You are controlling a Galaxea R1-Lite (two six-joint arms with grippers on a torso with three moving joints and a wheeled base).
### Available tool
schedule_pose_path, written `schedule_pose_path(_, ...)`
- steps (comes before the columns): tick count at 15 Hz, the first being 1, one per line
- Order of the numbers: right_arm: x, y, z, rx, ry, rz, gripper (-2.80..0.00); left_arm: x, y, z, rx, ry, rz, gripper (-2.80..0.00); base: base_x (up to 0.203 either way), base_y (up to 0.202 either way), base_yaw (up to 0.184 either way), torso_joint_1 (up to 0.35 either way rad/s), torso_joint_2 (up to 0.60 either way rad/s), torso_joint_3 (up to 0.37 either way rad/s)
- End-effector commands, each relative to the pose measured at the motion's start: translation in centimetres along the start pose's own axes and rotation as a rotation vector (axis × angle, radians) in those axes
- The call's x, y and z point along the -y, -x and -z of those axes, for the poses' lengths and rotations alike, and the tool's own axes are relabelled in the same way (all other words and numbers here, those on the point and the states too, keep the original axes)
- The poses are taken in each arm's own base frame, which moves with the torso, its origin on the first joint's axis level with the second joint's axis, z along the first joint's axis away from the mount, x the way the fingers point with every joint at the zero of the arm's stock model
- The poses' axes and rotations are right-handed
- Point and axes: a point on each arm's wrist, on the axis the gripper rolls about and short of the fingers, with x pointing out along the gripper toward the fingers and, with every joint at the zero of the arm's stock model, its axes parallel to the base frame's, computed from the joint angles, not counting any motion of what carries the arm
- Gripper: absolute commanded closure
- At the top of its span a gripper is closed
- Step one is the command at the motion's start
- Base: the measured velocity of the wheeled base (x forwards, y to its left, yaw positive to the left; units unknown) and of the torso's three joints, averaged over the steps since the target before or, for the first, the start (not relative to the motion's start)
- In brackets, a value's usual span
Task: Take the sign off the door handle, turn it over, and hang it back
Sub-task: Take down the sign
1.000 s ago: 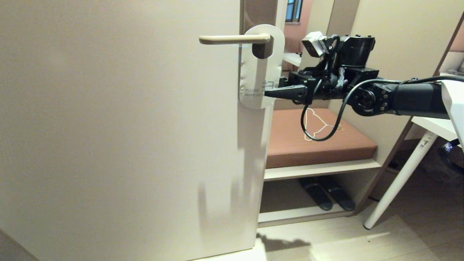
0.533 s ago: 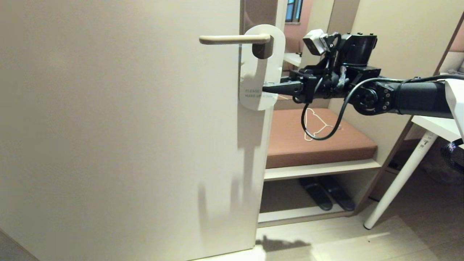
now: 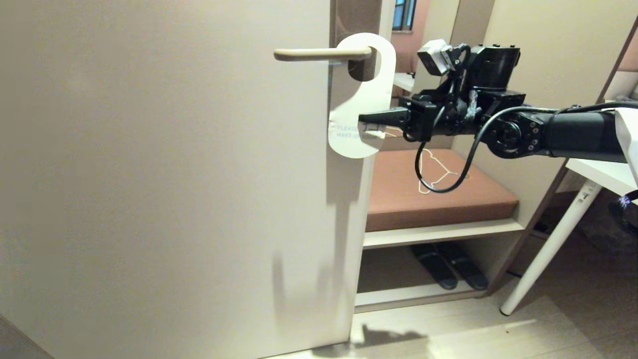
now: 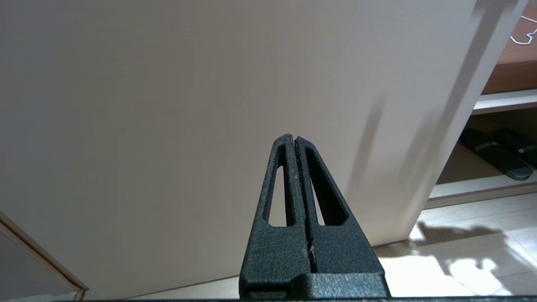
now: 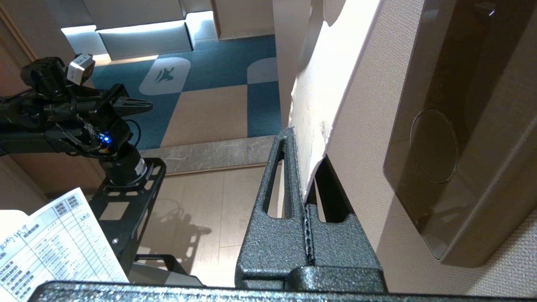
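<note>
The sign [image 3: 360,99] hangs by its hole on the handle [image 3: 319,53], white face out, with blue lettering low down, and tilts slightly — its lower end swung off the door's [image 3: 164,174] edge. The right hand [image 3: 363,118] reaches in level from the right and is clamped on the sign's lower part, beside the lettering; the right wrist view shows the card pinched between its fingers [image 5: 289,167]. The left hand [image 4: 295,140] is closed, empty, pointing at the door face.
</note>
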Motion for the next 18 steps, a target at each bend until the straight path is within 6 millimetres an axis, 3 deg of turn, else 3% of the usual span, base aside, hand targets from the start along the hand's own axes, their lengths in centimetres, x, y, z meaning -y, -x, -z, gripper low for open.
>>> schedule_pose_path(1, -0.1, 0.0, -0.1, 0.0, 0.003, -0.009, 0.0, 0.0, 0.0, 0.0, -0.001, 0.0, 0.0, 0.0, 0.0, 0.0, 0.0, 0.0, 0.0, 0.0)
schedule_pose_path(12, -0.3, -0.1, -0.1, 0.003, 0.009, 0.029, 0.0, 0.0, 0.0, 0.0, -0.001, 0.0, 0.0, 0.0, 0.0, 0.0, 0.0, 0.0, 0.0, 0.0)
schedule_pose_path(18, -1.2, -1.7, -0.2, 0.004, 0.071, 0.078, 0.0, 0.0, 0.0, 0.0, -0.001, 0.0, 0.0, 0.0, 0.0, 0.0, 0.0, 0.0, 0.0, 0.0)
